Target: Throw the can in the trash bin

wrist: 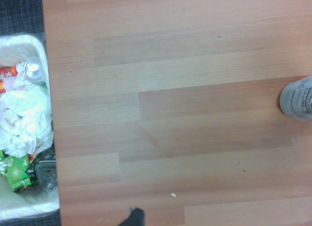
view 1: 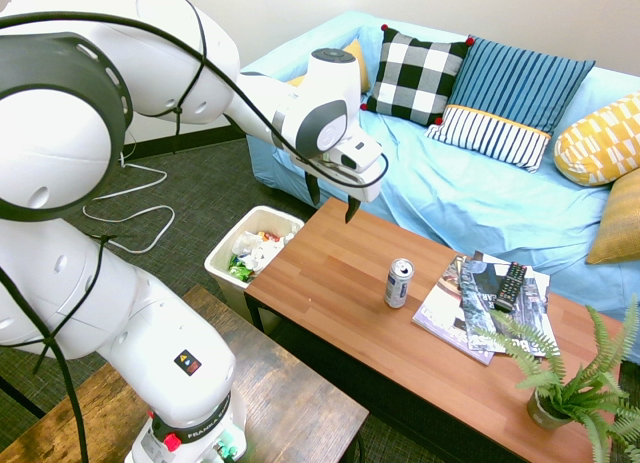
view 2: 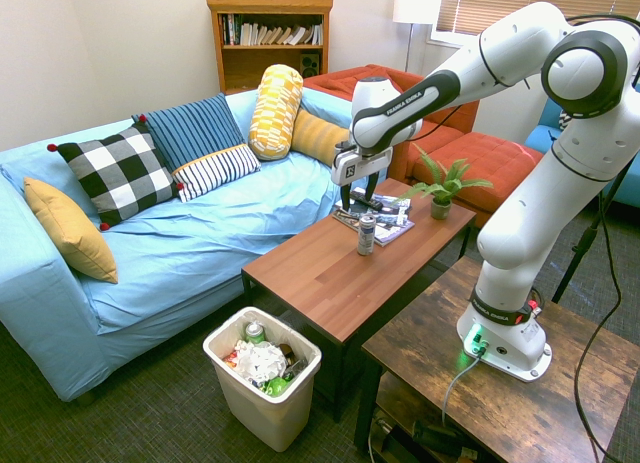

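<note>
The slim silver-grey can (view 1: 398, 282) (view 2: 366, 234) stands upright on the wooden coffee table (view 1: 340, 303) (view 2: 320, 273), near the magazines. In the wrist view the can (wrist: 296, 98) shows at one edge. My gripper (view 1: 329, 201) (view 2: 352, 196) hangs open and empty above the table, apart from the can and on the bin's side of it. The cream-white trash bin (view 1: 222, 252) (view 2: 262, 415) stands on the floor at the table's end, holding white paper, green scraps and other litter. The bin (wrist: 25, 209) also shows in the wrist view.
Magazines (view 1: 470, 303) with a black remote (view 1: 510, 285) lie past the can. A potted fern (view 1: 570, 383) (view 2: 442, 188) stands at the table's far end. A blue sofa (view 1: 470, 193) (view 2: 180, 253) with cushions runs along the table. A darker wooden table (view 2: 520, 383) bears the arm.
</note>
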